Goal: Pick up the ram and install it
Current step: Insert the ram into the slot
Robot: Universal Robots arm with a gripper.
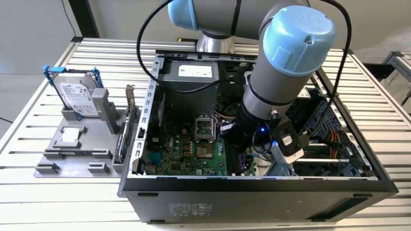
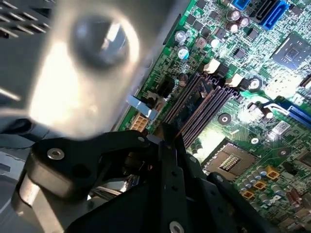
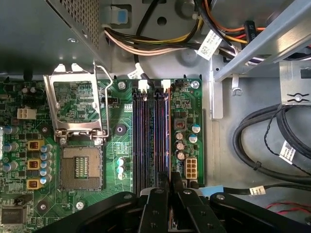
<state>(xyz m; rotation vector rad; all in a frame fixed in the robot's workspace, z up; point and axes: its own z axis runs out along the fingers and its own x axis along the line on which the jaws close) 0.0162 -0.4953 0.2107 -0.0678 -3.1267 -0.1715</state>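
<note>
My gripper point(image 3: 170, 187) is down inside the open computer case point(image 1: 257, 190), right over the row of memory slots point(image 3: 146, 141) on the green motherboard. Its black fingers point(image 3: 158, 204) stand almost together, shut on the ram point(image 2: 194, 99), a thin dark strip seen nearly edge-on. The ram runs along the slot nearest the white power plug point(image 3: 190, 168), in line with the slots. Whether it is seated or just above the slot I cannot tell. In the exterior view the gripper point(image 1: 239, 142) is largely covered by the arm's wrist.
The processor socket point(image 3: 82, 167) with its raised metal frame lies beside the slots. Cable bundles point(image 3: 262, 145) and a metal drive cage bar point(image 3: 262, 48) crowd the other side. Outside the case, a hard drive with blue rails point(image 1: 77, 94) and an upright card point(image 1: 128, 120) stand on a grey fixture point(image 1: 64, 161).
</note>
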